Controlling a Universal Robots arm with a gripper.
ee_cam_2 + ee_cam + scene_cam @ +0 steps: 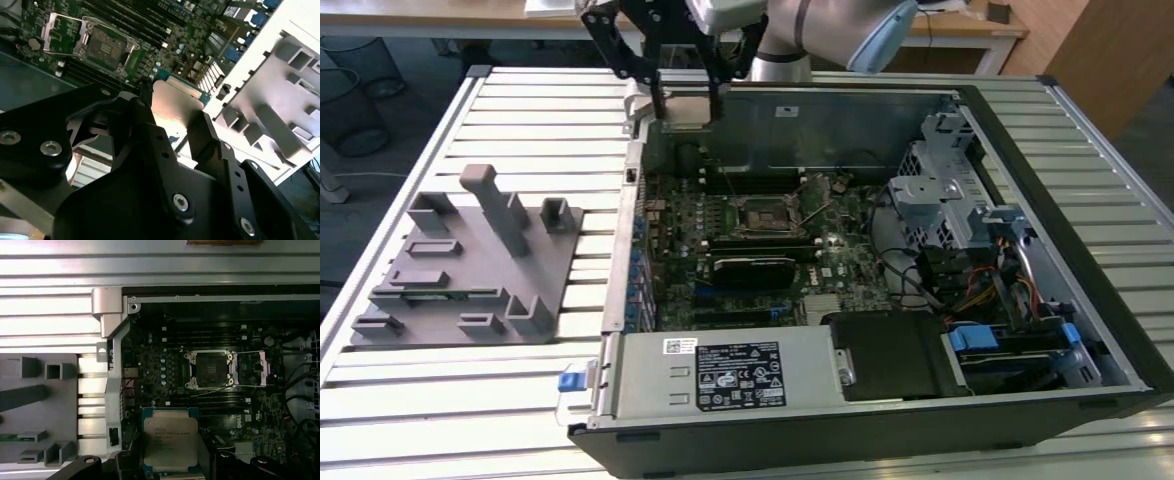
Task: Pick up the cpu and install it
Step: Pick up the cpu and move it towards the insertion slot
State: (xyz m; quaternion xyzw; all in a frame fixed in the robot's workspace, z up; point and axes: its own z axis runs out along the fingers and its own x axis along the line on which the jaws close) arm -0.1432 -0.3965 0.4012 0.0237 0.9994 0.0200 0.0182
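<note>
Cpu (170, 439) sits between my fingers: my gripper (169, 462) is closed down to the chip's width, with one finger (134, 109) against one edge and the other (202, 131) against the opposite edge. It is not quite square: one pair of sides reads as longer. In the first wrist view its edges run parallel to those of the black socket (207, 369). Its broad silvery metal top, bearing small print, faces that camera, and a thin blue-green rim shows around it. In the second wrist view the metal top (176, 102) catches a warm glare. I hold it up in the air near the wall of the open computer case (1014, 150). The socket is uncovered below me, well apart from my fingertips. The grey fixture tray (467, 265) lies outside the case, off to my side.
</note>
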